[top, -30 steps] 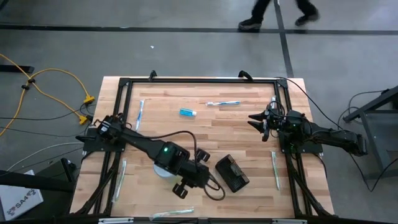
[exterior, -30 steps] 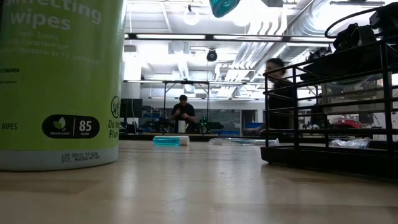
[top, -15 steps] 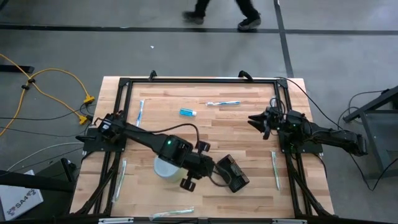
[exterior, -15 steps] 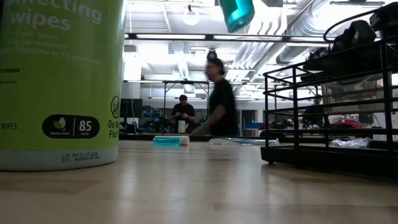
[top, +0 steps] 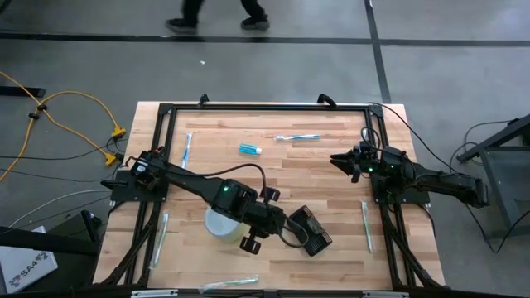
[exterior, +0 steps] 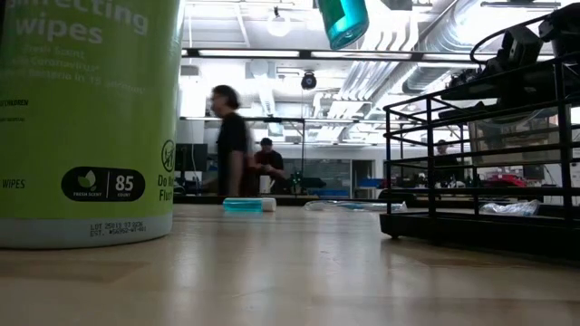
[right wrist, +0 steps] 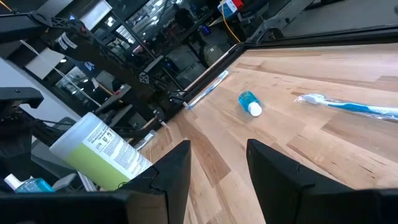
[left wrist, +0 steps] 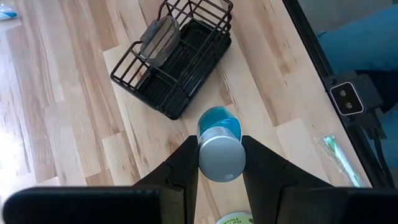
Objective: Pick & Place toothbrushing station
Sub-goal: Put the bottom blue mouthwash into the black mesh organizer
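One black wire-frame rectangular holder, the toothbrushing station (left wrist: 175,58), sits on the light wooden table (top: 331,199) near its front edge, long axis slanting, a pale insert in one compartment. Just beside it, directly ahead of the fingers, hangs the left gripper (left wrist: 219,163), clamped on a blue bottle with a grey cap (left wrist: 219,143). The right gripper (top: 348,161) waits well apart at the right side, fingers parted and empty.
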`<state>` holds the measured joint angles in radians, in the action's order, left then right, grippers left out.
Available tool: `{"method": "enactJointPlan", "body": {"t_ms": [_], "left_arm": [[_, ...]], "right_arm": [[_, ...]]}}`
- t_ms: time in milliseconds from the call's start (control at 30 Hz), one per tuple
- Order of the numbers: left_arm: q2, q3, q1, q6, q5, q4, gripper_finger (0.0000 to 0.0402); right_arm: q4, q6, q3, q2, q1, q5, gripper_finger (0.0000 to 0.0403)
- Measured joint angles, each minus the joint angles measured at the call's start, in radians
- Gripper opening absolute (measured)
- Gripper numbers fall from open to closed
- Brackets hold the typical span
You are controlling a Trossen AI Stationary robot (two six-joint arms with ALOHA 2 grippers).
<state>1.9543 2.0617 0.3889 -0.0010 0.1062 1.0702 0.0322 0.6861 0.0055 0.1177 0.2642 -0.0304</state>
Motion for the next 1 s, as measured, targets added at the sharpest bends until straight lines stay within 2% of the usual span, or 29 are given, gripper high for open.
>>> {"method": "enactJointPlan", "body": {"t_ms": [400,467,600,667,800,1000], "left_arm": [[0.000,0.000,0.000,-0.037,-0.015,0.018,0.0089],[0.001,0.000,0.000,-0.038,-0.038,0.018,0.0089],[0.001,0.000,0.000,-0.056,-0.044,0.018,0.0089],[0.001,0.000,0.000,-0.058,-0.044,0.018,0.0089],[0.001,0.000,0.000,-0.060,-0.044,0.019,0.0089],[0.001,0.000,0.000,-0.075,-0.043,0.019,0.0089]], "right_arm": [[0.011,-0.013,0.000,0.000,0.000,-0.002,0.0148],[0.064,-0.036,0.000,0.000,0.000,-0.054,0.0148],[0.239,-0.080,0.014,0.003,-0.008,-0.224,0.0148],[0.283,-0.116,0.048,0.040,-0.030,-0.232,0.0148],[0.283,-0.201,0.129,0.148,-0.099,-0.169,0.0148],[0.275,-0.369,0.289,0.455,-0.258,-0.031,0.0148]]}}
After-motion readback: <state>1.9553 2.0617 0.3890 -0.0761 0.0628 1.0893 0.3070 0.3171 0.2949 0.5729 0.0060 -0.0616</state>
